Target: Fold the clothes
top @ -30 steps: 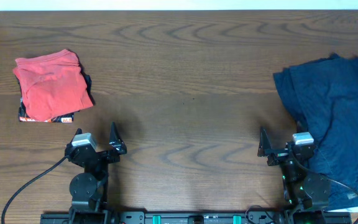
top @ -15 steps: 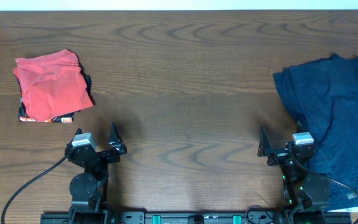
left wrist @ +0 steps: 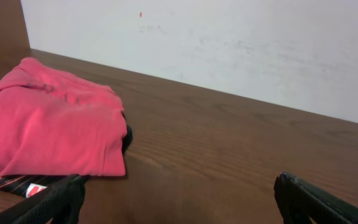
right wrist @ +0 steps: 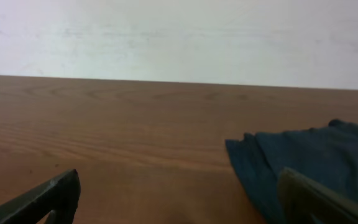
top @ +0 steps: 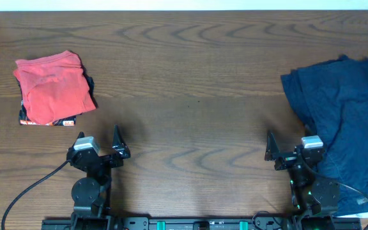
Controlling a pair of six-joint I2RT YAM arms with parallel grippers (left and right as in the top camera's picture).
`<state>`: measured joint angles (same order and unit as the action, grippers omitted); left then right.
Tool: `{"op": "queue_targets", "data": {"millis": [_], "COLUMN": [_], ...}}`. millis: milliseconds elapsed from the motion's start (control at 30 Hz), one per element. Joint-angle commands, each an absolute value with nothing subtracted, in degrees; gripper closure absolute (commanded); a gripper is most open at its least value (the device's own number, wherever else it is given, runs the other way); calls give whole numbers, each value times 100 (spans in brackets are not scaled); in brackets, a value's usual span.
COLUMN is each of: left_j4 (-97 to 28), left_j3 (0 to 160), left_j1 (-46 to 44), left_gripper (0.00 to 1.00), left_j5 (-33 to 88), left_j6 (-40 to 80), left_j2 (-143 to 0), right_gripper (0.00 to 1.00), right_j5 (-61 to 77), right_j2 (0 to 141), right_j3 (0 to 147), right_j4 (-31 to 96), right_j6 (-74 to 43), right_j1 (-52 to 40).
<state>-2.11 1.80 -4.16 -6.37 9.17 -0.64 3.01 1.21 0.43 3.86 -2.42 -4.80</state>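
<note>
A pile of dark navy-blue wrinkled clothes lies at the table's right edge; it also shows in the right wrist view. My right gripper rests near the front edge just left of the pile, open and empty, as the right wrist view shows. My left gripper rests near the front left, open and empty, with bare wood between its fingers in the left wrist view.
A folded red garment lies on a dark folded one at the far left; it also shows in the left wrist view. A white wall stands behind the brown wooden table.
</note>
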Motion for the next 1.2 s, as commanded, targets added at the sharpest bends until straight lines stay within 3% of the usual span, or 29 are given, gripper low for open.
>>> {"op": "queue_targets", "data": {"millis": [0,267,733,1000,1167], "left_j4": [-419,-1188,-3428,-3649,-3651], "left_j3": [250,1260,4506,4713,4713], "left_j1": [-377,-377,-377,-377,-377], "left_gripper": [2,2,2,2,2], "left_j5": [-642,-403,-143,110,110], "left_j6": [926,926,926,930,930], "left_j2": [-154,-1214,-4873,-5376,-5380], "right_gripper": [1,1,1,3,14], "right_j5": [320,1,-416,-2609,-2504], "right_j2": [346,1962,6886,8110,8919], "right_j3": [250,1603,5404,5647,5647], "right_j4": [460,1221,3597,3496,3330], "right_j6": [-469,-467,-10,-637,-722], "right_j1": [-370,-370,-97,401,1031]}}
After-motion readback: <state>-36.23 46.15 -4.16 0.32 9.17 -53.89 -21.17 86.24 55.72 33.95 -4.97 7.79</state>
